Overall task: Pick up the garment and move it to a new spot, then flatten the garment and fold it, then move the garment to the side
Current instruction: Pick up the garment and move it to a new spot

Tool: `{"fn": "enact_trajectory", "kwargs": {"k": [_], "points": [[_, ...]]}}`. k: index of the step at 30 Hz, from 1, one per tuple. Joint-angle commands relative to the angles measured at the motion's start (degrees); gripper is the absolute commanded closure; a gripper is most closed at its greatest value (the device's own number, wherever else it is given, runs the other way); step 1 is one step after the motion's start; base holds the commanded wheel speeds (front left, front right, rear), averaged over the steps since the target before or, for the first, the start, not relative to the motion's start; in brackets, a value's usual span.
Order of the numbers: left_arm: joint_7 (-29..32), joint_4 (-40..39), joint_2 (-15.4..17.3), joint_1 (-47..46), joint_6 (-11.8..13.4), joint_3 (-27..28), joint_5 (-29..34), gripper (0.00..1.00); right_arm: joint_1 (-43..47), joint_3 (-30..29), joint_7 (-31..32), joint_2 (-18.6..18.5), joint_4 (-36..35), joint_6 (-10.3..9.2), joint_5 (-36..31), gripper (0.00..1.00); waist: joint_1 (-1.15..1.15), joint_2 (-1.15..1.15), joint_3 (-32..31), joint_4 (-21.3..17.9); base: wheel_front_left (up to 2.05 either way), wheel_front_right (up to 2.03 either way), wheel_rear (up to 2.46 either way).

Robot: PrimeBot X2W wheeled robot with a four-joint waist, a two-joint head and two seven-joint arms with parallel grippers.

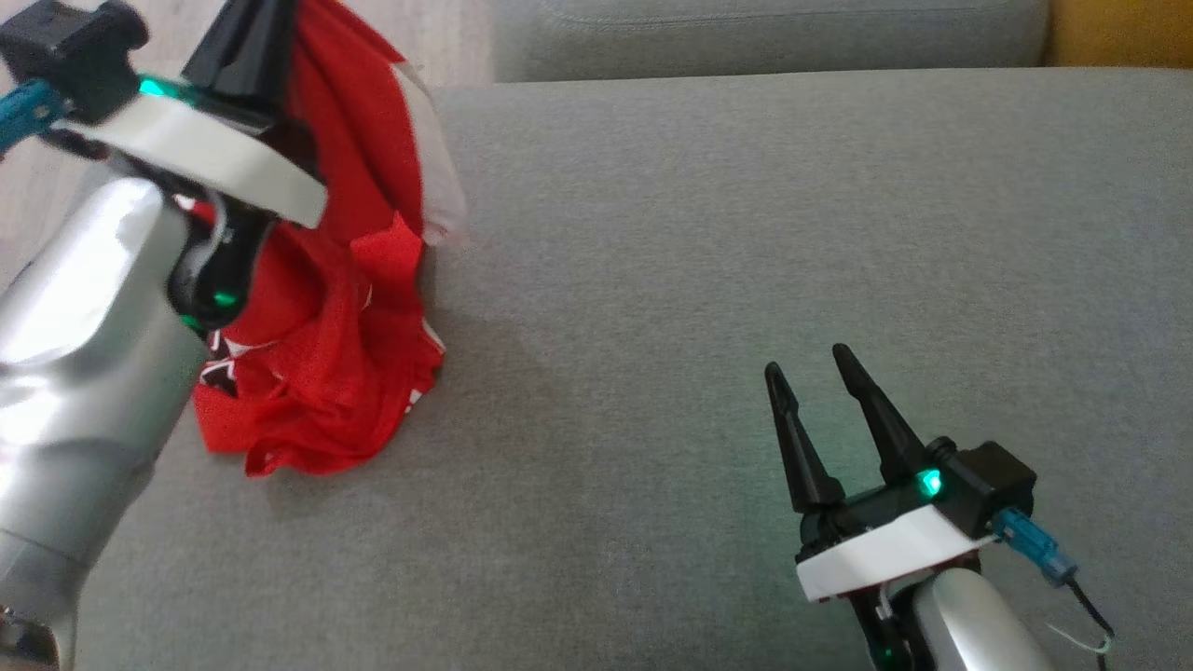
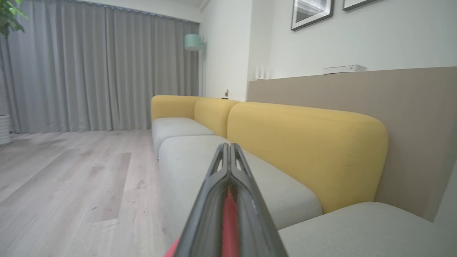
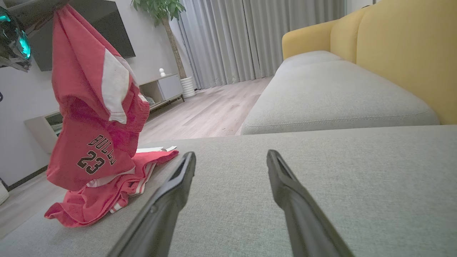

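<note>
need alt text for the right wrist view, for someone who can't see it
A red jersey printed BULLS 23 hangs from the left gripper at upper left, its lower folds resting on a grey sofa seat. The right gripper stands open and empty in the foreground; yellow backrests, grey curtains and a wood floor lie behind.

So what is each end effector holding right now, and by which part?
The left end effector grips the red jersey by a bunched top fold; its lower part lies on the sofa. The right end effector holds nothing.
</note>
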Motion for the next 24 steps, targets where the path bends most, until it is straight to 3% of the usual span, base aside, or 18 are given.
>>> {"fn": "enact_trajectory", "kwargs": {"k": [1,11,24], "points": [[-0.3,-2.4,2.3,-3.7,0.1,1.5,-0.3,1.00,-0.8,1.2,-0.6,-0.2,-1.8,-0.04,0.4,0.00,0.01,0.00,-0.6,-0.8,0.00,0.00,0.00],[3.5,-11.5,-0.3,-4.6,0.1,-4.3,-1.2,1.00,-2.1,1.8,-0.6,-0.2,-2.9,-0.04,2.2,0.00,0.01,0.00,0.8,-10.1,0.00,0.00,0.00],[3.7,-7.9,-6.4,-11.3,0.1,-10.9,2.0,1.00,-5.0,5.1,-0.6,-0.2,-6.3,-0.04,6.6,0.00,0.01,0.00,8.3,-24.8,0.00,0.00,0.00]]}}
